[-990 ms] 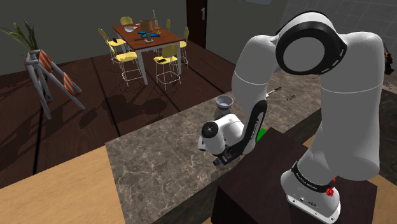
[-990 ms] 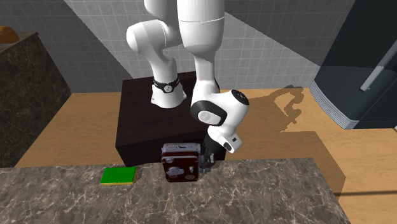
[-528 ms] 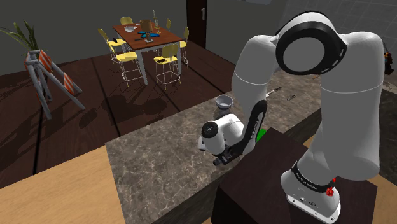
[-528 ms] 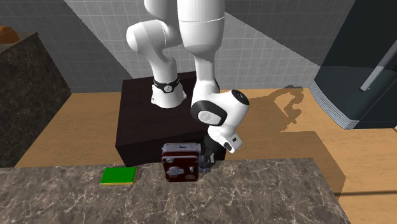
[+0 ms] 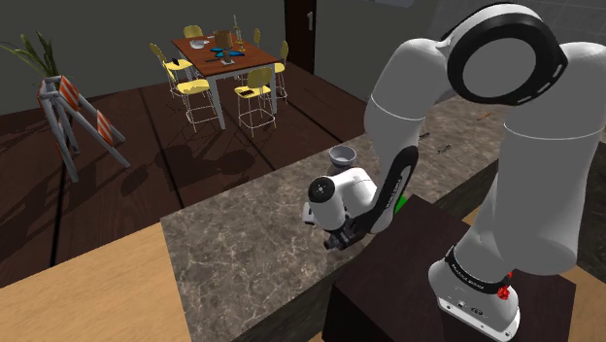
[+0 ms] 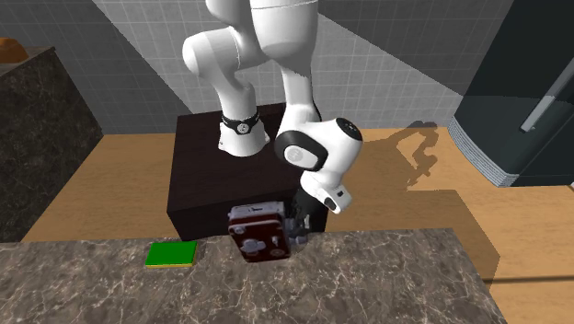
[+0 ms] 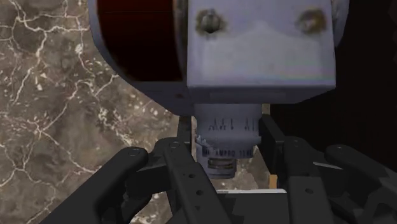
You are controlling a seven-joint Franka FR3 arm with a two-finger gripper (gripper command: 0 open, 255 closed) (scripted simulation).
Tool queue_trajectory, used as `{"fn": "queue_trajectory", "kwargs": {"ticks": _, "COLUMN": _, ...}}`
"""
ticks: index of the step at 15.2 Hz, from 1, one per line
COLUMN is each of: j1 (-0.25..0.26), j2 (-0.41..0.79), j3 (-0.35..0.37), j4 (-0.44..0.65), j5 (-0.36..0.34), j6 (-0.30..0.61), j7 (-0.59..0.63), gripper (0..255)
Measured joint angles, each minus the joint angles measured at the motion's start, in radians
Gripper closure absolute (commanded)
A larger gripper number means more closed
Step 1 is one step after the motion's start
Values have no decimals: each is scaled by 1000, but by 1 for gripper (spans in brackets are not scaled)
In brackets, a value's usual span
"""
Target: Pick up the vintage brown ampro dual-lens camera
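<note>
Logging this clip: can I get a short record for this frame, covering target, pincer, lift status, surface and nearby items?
target: brown camera, tilted, at the counter edge nearest the stand
pincer: pincer shut on the camera's grey barrel, a finger on each side
lift status: cannot tell whether the camera clears the surface
surface: marbled stone counter
nearby: green square pad on the counter beside the camera; grey bowl farther along
stand: dark box

camera | lens barrel clasped between jaws | marbled counter beneath
</note>
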Motion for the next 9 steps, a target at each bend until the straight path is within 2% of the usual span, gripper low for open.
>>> {"fn": "queue_trajectory", "kwargs": {"ticks": 9, "j1": -34, "j2": -158, "j3": 61, "j4": -54, "j5": 150, "j6": -81, "j7": -142, "gripper": 255}}
